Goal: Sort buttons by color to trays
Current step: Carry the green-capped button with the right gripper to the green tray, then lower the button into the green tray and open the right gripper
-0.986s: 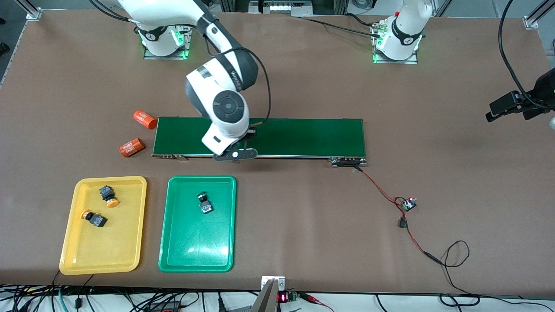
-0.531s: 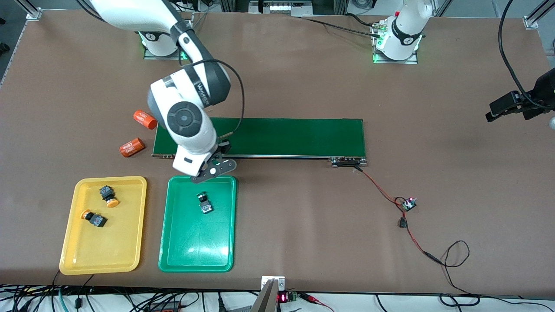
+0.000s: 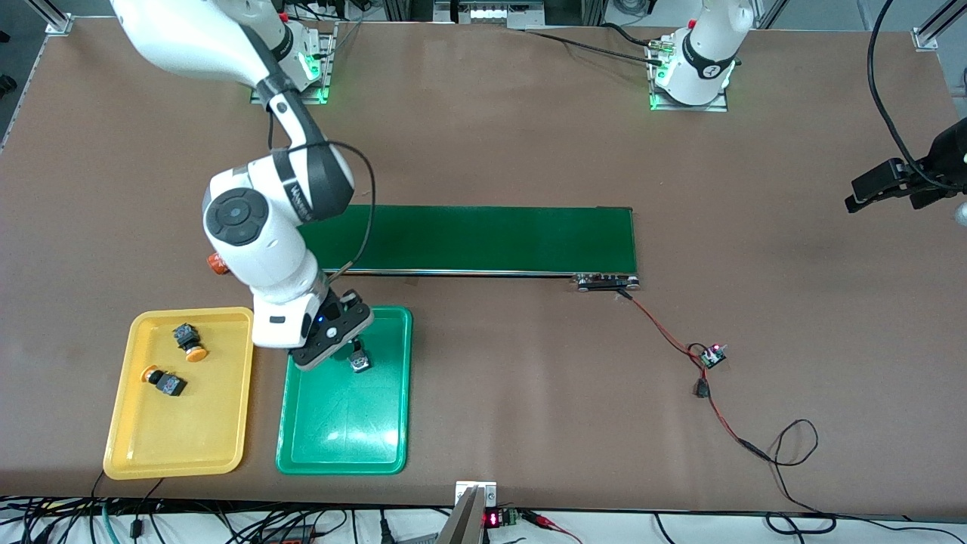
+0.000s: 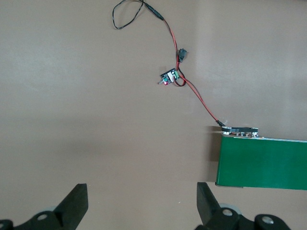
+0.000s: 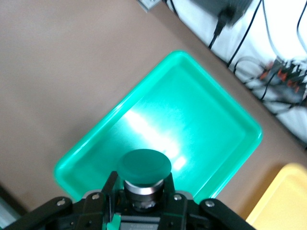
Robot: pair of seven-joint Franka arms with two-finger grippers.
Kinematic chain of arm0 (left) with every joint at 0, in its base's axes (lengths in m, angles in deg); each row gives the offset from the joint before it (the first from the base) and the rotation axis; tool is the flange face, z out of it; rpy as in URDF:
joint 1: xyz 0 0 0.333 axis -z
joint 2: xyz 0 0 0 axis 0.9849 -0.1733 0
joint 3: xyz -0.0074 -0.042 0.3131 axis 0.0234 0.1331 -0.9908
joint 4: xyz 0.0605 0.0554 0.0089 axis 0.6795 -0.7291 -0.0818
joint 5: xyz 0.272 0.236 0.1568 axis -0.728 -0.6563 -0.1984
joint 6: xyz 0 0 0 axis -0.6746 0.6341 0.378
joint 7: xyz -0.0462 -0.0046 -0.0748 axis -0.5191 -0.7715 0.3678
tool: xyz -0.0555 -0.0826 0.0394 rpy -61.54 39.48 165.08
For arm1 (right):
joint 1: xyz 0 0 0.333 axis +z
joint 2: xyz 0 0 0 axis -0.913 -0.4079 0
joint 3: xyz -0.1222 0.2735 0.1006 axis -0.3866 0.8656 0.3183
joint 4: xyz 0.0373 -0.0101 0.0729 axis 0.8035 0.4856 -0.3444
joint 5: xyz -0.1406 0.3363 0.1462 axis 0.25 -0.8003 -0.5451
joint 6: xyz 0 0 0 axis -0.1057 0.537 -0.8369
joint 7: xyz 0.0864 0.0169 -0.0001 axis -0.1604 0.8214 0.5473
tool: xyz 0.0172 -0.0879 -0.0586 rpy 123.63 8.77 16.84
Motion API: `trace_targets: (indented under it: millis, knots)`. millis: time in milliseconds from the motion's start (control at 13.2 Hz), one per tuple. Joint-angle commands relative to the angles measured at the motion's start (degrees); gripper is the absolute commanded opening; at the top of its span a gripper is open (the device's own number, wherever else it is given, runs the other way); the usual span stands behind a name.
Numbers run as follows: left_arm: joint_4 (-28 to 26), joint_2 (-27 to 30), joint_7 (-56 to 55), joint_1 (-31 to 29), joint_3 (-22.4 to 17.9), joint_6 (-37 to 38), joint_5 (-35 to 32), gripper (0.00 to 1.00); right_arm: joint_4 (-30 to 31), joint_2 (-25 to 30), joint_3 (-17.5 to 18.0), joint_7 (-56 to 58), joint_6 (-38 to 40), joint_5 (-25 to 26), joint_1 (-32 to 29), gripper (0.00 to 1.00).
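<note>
Right end effector, lower left of the front view, hangs over the green tray at its conveyor-side end, fingers clamped on a green-capped button. A second green button lies in that tray just beside it. Yellow tray, next toward the frame's left edge, holds two orange-capped buttons. Dark-green conveyor belt crosses mid-frame on the tabletop. Left end effector waits at the right edge, fingers spread apart, holding nothing.
</note>
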Motion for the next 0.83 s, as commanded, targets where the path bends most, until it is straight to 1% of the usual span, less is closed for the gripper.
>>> trace_targets:
  millis: [0, 152, 607, 759]
  knots:
    - [-0.6, 0.6, 1.0, -0.1, 0.2, -0.1, -0.3, 1.0, 3.7, -1.5, 0.8, 10.1, -11.1, 0.6, -3.5, 0.13]
    - [-0.6, 0.4, 1.0, 0.0, 0.2, -0.2, -0.3, 1.0, 4.1, -3.8, 0.4, 12.5, -16.1, 0.6, -3.8, 0.13]
    - [-0.6, 0.5, 1.0, 0.0, 0.3, 0.0, -0.4, 1.0, 4.1, -11.4, 0.2, 12.5, -29.0, 0.9, -4.3, 0.13]
    - [-0.6, 0.6, 1.0, 0.0, 0.4, -0.1, -0.4, 1.0, 4.1, -13.5, -0.4, 12.6, -32.7, 1.0, -4.3, 0.13]
